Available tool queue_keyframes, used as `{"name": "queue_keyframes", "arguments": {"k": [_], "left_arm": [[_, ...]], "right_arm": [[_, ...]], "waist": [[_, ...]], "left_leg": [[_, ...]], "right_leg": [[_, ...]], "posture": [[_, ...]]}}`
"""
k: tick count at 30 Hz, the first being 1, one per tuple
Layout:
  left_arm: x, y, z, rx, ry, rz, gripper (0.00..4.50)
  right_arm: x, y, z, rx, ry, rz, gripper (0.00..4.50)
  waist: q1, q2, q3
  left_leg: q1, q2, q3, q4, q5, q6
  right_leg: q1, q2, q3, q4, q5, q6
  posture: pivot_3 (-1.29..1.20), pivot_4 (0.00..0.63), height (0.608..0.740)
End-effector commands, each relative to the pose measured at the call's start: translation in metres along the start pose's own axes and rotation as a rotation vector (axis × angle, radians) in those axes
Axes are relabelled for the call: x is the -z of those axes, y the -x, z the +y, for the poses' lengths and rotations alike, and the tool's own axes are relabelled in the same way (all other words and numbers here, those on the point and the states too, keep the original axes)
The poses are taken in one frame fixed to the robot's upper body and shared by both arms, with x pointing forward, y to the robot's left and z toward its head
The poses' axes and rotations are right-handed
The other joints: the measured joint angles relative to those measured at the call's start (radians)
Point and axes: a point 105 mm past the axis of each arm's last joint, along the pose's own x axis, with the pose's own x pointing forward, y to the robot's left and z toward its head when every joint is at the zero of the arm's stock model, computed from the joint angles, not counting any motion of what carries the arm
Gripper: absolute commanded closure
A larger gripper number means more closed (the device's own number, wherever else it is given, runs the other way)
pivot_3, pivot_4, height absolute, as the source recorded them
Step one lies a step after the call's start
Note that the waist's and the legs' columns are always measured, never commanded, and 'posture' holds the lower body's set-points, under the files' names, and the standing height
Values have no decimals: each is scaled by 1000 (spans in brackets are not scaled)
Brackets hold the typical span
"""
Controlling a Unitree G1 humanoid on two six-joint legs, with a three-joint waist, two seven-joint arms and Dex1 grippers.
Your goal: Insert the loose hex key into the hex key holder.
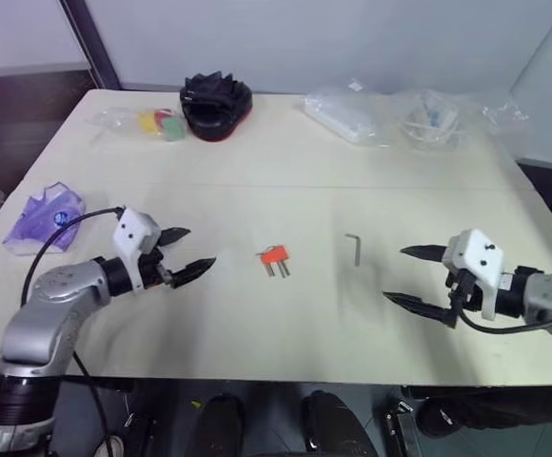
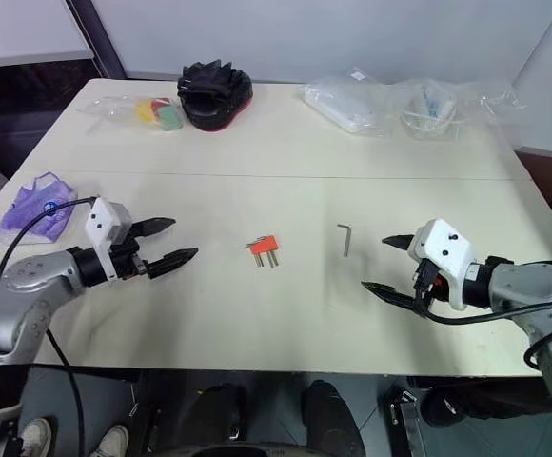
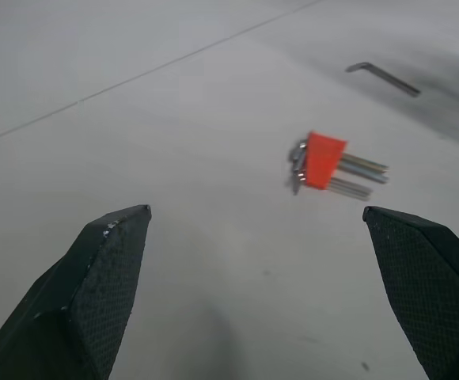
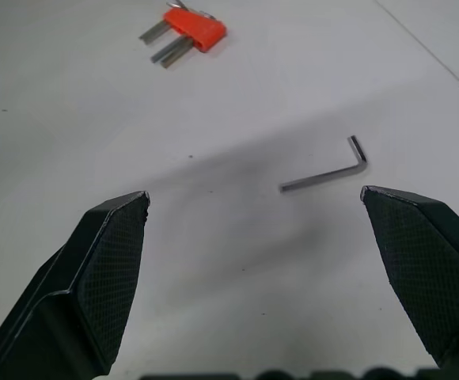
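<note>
The loose hex key (image 1: 356, 248), a thin dark L-shaped rod, lies flat on the cream table right of centre; the right wrist view has it too (image 4: 324, 174). The hex key holder (image 1: 274, 256), a small orange-red block with short keys sticking out toward me, lies at the centre and appears as well in the left wrist view (image 3: 324, 161). My left gripper (image 1: 183, 253) hovers open left of the holder, pointing at it. Off to the right of the loose key, my right gripper (image 1: 417, 276) hovers open. Both grippers are empty.
At the table's far edge sit a black padded object (image 1: 215, 104), a bag with coloured pieces (image 1: 158, 123) and clear plastic bags (image 1: 390, 118). A purple bag (image 1: 44, 216) lies near the left edge. The table's front edge (image 1: 276, 379) runs close below both grippers.
</note>
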Motion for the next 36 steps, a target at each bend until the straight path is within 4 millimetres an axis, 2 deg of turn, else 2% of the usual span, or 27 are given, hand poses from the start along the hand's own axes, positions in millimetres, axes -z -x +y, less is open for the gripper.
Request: {"name": "queue_keyframes", "arguments": {"k": [1,8,27,32,36], "left_arm": [[-12,7,-2,7,-25,-29,0],[-17,9,-1,-7,-10,-39,0],[-14,6,3,-37,-14,-22,0],[-12,4,1,-45,-18,-24,0],[-1,-2,-2,-58,-8,-15,0]], "right_arm": [[-10,3,1,-3,28,-19,17],[-8,1,2,-7,23,-18,17],[-9,-11,-11,38,52,-38,17],[-12,-21,-13,39,65,-59,17],[-16,-51,-11,7,82,-102,17]], "waist": [[-1,0,0],[-1,0,1],[-3,0,2],[-2,0,2],[-5,-1,2]], "left_leg": [[0,0,0,0,0,0],[0,0,0,0,0,0],[0,0,0,0,0,0],[0,0,0,0,0,0],[0,0,0,0,0,0]], "right_leg": [[0,0,0,0,0,0],[0,0,0,0,0,0],[0,0,0,0,0,0],[0,0,0,1,0,0],[0,0,0,1,0,0]], "posture": [[0,150,740],[0,150,740],[0,150,740],[0,150,740],[0,150,740]]}}
